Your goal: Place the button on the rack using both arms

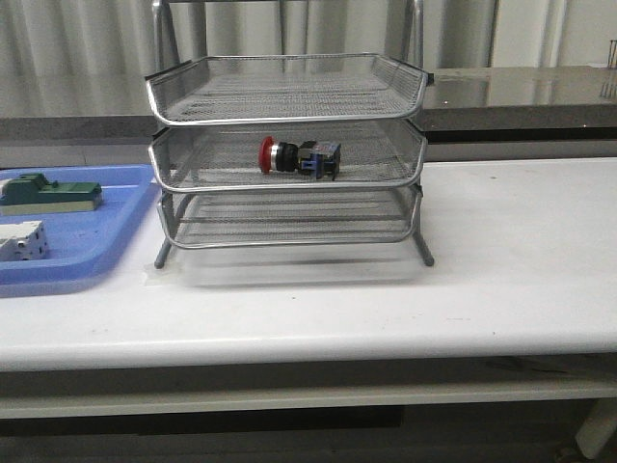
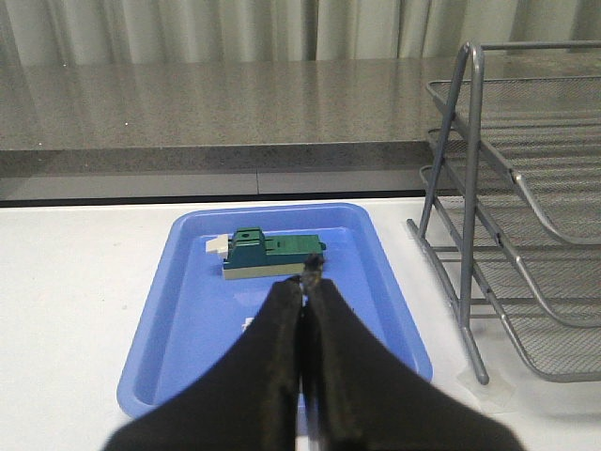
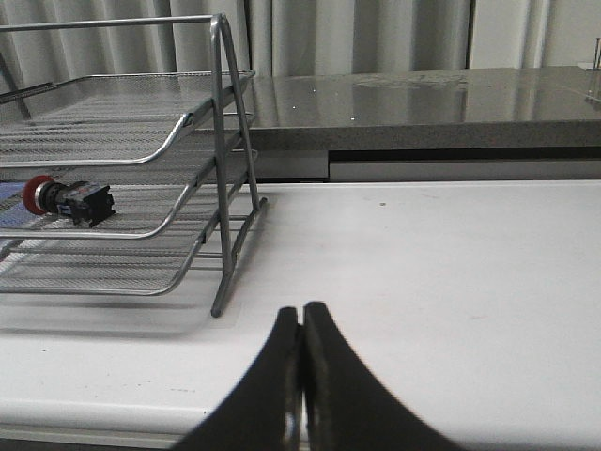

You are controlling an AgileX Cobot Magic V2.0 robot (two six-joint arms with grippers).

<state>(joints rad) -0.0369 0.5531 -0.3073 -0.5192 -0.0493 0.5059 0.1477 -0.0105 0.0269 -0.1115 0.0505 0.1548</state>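
The button [image 1: 299, 157], with red cap and black-and-blue body, lies on its side on the middle tier of the silver wire rack [image 1: 286, 101]. It also shows in the right wrist view [image 3: 68, 199] on the rack [image 3: 225, 169]. My left gripper [image 2: 305, 284] is shut and empty above the blue tray, to the left of the rack [image 2: 507, 225]. My right gripper [image 3: 301, 312] is shut and empty over the bare white table near its front edge, to the right of the rack. Neither arm shows in the front view.
A flat blue tray [image 1: 106, 241] lies left of the rack and holds a green rectangular block [image 1: 50, 193] and a white dotted block [image 1: 21, 241]. The tray [image 2: 188, 282] and green block [image 2: 272, 256] show in the left wrist view. A grey counter runs behind the table.
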